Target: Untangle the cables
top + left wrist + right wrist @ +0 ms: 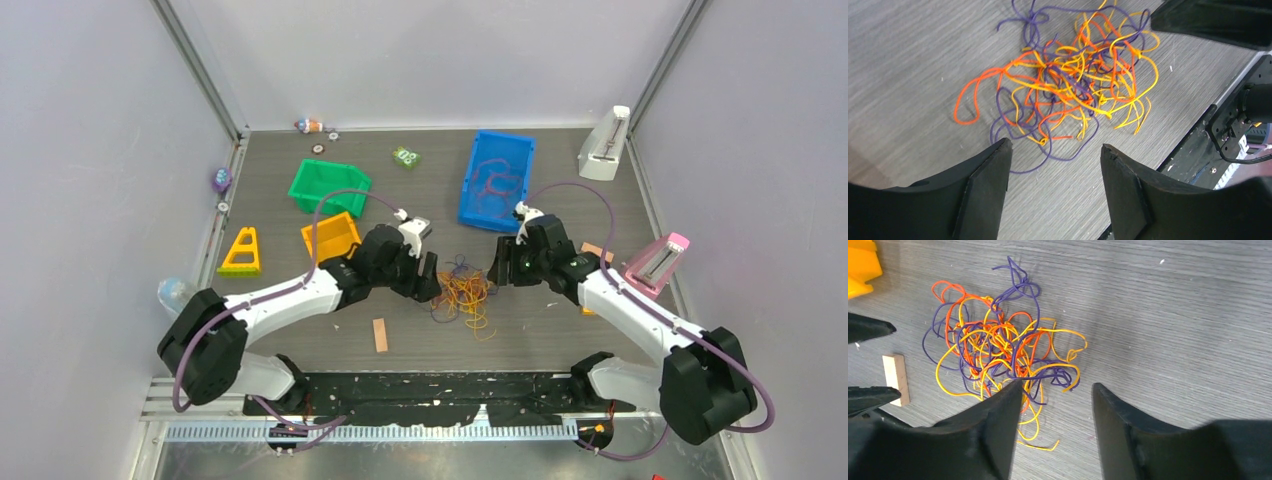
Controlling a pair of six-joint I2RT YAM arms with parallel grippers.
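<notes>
Looking down from above, I see the table (pixel 560 335) walled on three sides, with both arms reaching inward to its middle. The left arm (pixel 290 295) stretches low and rightward from its base; the right arm (pixel 625 300) mirrors it, angling leftward. Their wrists face each other across the cables (pixel 463 293), which lie on the table between them.

The far side is crowded: a blue bin (pixel 472 190) sits just beyond the tangle, with a green bin (pixel 328 185) and an orange bin (pixel 330 237) behind the left wrist. Bare tabletop runs between the tangle and the dark base plate, broken only by a wooden block (pixel 380 334) to the near left.

The tangle is one loose knot of orange, yellow and purple strands, a little longer from far to near than across, with stray yellow loops trailing toward the bases.

The left gripper (pixel 1055 146) has its jaws well apart and nothing between them; the cables (pixel 1073 85) lie just ahead of its tips. The right gripper (pixel 1057 385) is also spread and holding nothing, one finger (pixel 998 415) overlapping the edge of the cables (pixel 1003 355).
</notes>
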